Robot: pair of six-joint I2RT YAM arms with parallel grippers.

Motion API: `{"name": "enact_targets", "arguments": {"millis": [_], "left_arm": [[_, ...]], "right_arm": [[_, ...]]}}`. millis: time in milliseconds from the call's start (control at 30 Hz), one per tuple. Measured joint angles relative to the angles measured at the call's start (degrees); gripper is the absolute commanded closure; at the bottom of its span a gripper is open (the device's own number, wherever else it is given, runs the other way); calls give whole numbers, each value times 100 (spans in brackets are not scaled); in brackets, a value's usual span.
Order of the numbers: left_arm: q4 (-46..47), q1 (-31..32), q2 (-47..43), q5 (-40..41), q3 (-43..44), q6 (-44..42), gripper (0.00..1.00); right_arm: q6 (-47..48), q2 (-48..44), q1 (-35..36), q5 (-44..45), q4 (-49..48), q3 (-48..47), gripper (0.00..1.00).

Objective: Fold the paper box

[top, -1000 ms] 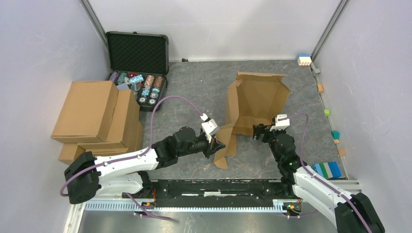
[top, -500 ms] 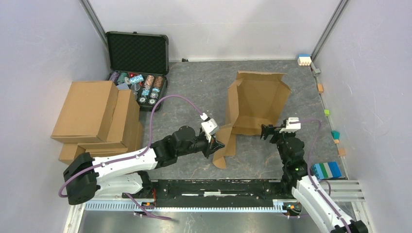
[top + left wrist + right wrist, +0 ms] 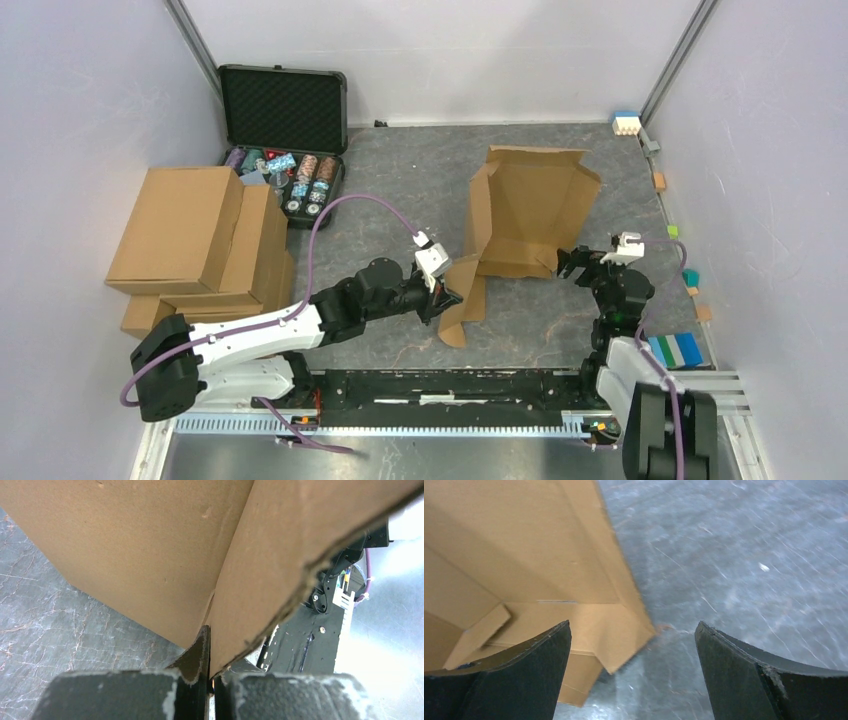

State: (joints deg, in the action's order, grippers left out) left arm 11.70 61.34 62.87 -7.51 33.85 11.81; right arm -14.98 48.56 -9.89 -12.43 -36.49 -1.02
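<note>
The paper box (image 3: 530,205) was found half-raised on the table (image 3: 400,180), its near-left flap pinched by the clenched left gripper (image 3: 447,298), judged an anchor against sliding. The right gripper (image 3: 575,264) was seen spread wide beside the near-right corner, holding nothing, likely poised for 1 wall.

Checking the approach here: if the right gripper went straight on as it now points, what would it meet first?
Most likely the paper box: its near corner lies just ahead of the right gripper, between the open jaws. Depth is hard to judge.
</note>
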Motion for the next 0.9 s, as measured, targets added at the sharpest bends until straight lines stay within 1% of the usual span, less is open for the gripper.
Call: {"name": "enact_targets", "arguments": {"millis": [133, 333, 400, 533, 567, 667, 700, 800, 900], "left_arm": [[-101, -4, 2, -11, 76, -33, 98], [-166, -13, -2, -20, 92, -81, 98], [-181, -13, -4, -17, 92, -85, 98], [-203, -15, -4, -15, 92, -129, 98], [-219, -15, -4, -11, 92, -142, 98], [-249, -28, -2, 13, 96, -160, 98], [-269, -48, 0, 31, 103, -162, 98], [-289, -116, 13, 157, 122, -201, 98], [-299, -195, 15, 297, 125, -308, 98]], "right_arm": [[46, 673, 96, -595, -1106, 2, 2], [297, 1150, 367, -739, -1912, -9, 2], [356, 1482, 439, -848, -2234, -50, 2], [452, 1912, 627, -964, -2542, -188, 9], [498, 1915, 702, -955, -2538, -205, 13], [708, 1731, 1088, -848, -2358, -232, 25], [774, 1622, 1204, -817, -2253, -234, 28], [874, 1294, 1390, -721, -2031, -232, 41], [901, 1158, 1497, -568, -1904, -232, 42]]}}
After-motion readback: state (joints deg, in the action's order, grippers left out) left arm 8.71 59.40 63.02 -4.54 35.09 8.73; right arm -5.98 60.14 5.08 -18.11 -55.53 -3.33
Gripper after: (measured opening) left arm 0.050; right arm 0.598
